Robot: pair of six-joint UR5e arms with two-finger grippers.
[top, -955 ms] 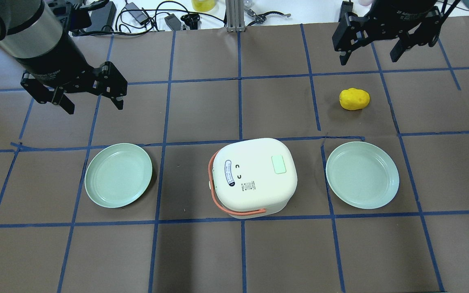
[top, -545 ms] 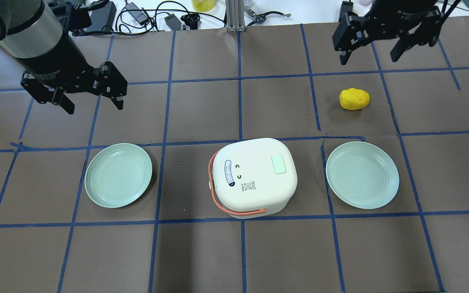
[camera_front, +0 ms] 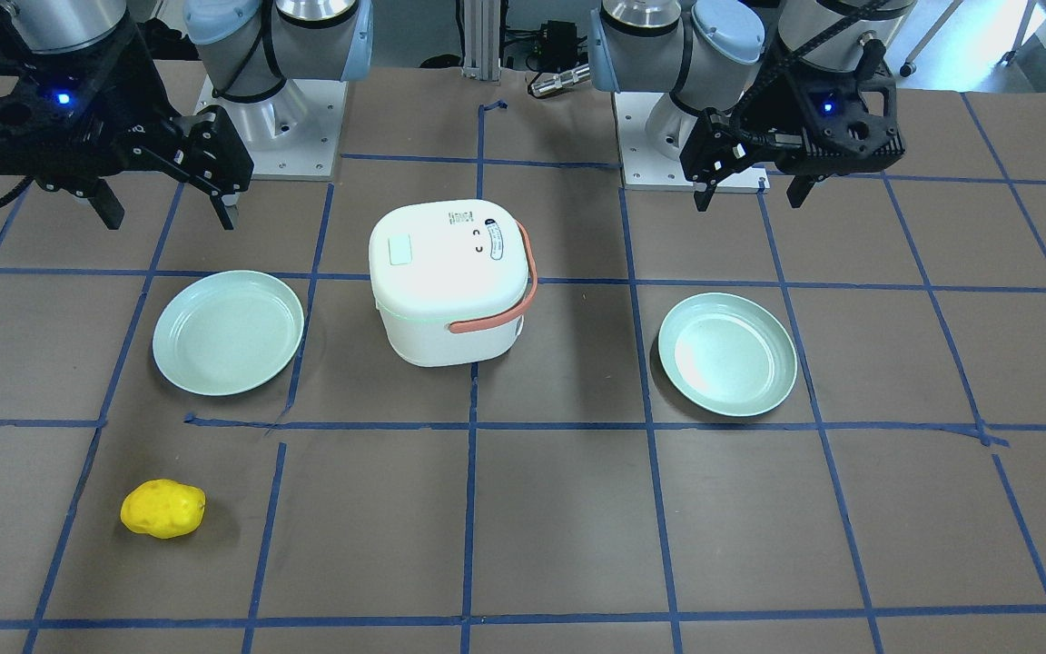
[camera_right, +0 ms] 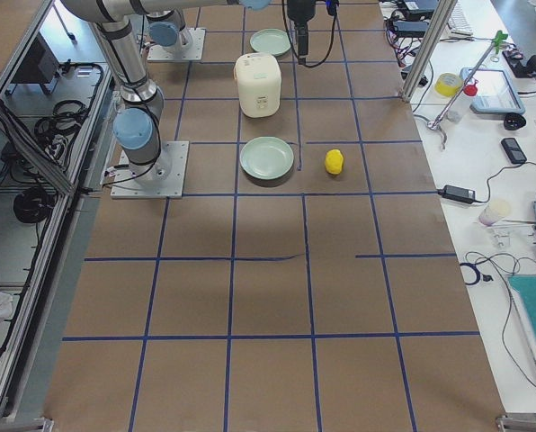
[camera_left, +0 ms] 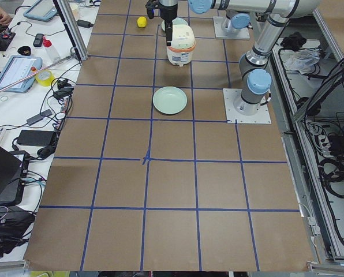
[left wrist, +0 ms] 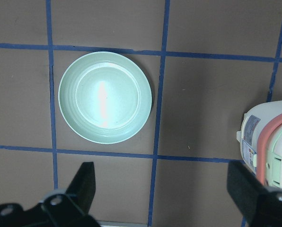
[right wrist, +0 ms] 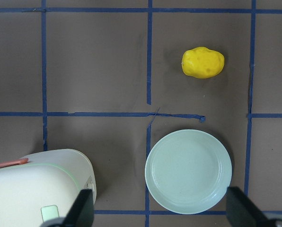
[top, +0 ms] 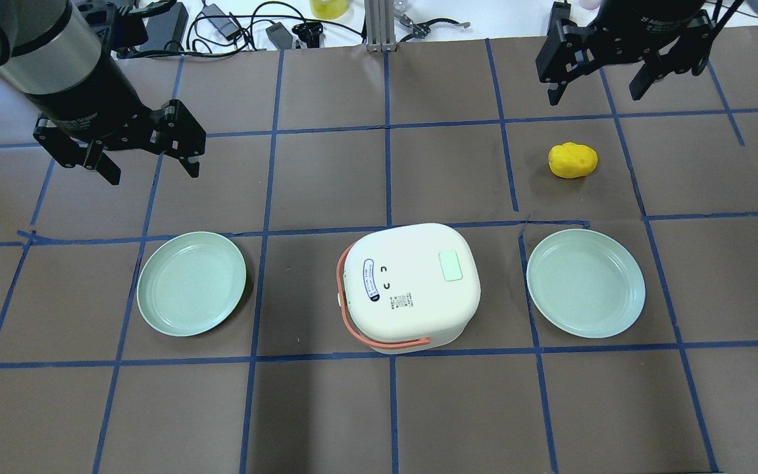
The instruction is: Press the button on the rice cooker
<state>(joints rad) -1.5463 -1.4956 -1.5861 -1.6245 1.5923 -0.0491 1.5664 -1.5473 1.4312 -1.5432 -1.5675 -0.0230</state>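
With nothing yet done, my left end effector (top: pixel 154 172) and right end effector (top: pixel 593 92) hung wide open and empty, well apart to either side of the white rounded rice cooker with a coral handle (top: pixel 410 286), whose pale green rectangular lid button (top: pixel 450 266) I judged unpressed.

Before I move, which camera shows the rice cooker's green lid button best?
Overhead exterior: the green button faces it squarely, unobstructed. Front-facing shows it smaller. Right wrist clips it at the frame's bottom; left wrist shows only the rice cooker side; side views too small.
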